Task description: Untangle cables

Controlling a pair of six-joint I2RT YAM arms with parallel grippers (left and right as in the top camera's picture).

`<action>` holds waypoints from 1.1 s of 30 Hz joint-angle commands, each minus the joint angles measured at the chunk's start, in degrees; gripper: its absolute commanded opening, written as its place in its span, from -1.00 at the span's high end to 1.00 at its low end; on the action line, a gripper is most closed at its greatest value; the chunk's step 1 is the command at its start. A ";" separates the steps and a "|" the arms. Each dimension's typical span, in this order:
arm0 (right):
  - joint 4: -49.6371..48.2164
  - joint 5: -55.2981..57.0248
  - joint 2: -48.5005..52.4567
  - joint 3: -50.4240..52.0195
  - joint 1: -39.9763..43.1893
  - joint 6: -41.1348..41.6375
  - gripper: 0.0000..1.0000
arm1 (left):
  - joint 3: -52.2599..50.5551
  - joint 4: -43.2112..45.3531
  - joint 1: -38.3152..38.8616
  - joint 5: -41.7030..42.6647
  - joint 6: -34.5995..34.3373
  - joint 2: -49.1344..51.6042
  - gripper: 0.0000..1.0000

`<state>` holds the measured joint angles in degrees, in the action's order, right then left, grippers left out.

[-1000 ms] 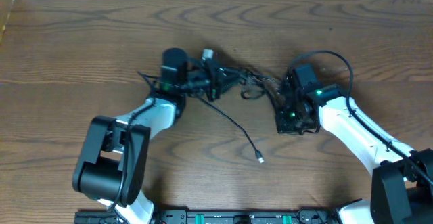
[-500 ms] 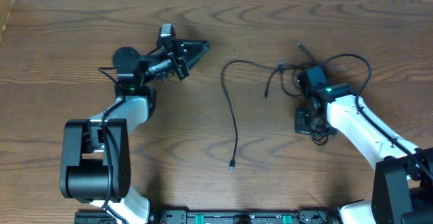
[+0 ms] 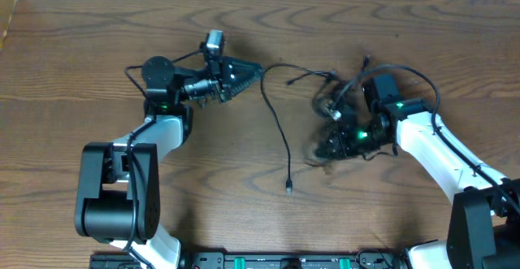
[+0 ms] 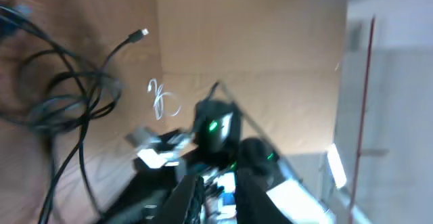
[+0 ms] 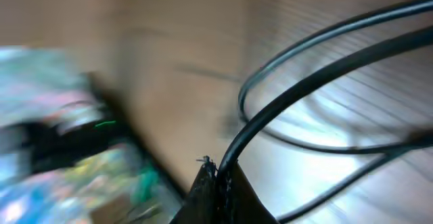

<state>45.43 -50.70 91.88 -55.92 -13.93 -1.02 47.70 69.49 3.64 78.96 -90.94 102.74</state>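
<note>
1. The left gripper (image 3: 253,71) lies on its side at about 10 o'clock from the middle of the table (image 3: 97,25), with its fingers pointing toward 3 o'clock.
2. Its fingers taper to a point in the overhead view and are smeared in its own wrist view, so I cannot tell whether they are spread or pressed together.
3. A loose strand (image 3: 280,135) starts just beside that fingertip (touching or not, I cannot tell). It runs toward 6 o'clock across the middle of the table and ends in a small plug (image 3: 289,189).
4. From its top end the same strand also arcs toward 3 o'clock into the tangle (image 3: 329,98), a knot of thin dark loops at about 2 o'clock from the table's middle.
5. The right gripper (image 5: 215,181) is pressed together, pinching a black cable (image 5: 318,68) that rises from between its fingertips and curves away over the wood.
6. In the overhead view the right arm's end sits at 7 o'clock from the tangle, blurred.
</note>
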 commanded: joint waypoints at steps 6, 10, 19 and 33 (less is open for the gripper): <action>-1.07 -14.51 -5.33 -14.16 0.87 -1.40 0.97 | 1.25 0.44 0.11 2.97 10.38 -0.94 -0.16; -0.83 -3.54 -8.83 -19.87 0.76 3.58 0.97 | 1.16 0.44 0.31 1.18 10.58 -0.94 -0.67; -0.81 2.75 -18.36 -24.55 1.01 8.35 0.97 | 1.16 -0.44 6.08 -11.21 10.86 -0.96 -0.88; -1.20 15.96 -29.79 -24.65 1.01 14.14 0.98 | 1.16 -61.77 15.15 -44.33 35.85 -6.21 -0.91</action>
<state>44.71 -38.72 63.22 -79.20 -13.28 10.74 48.40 12.64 16.95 48.95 -61.41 99.35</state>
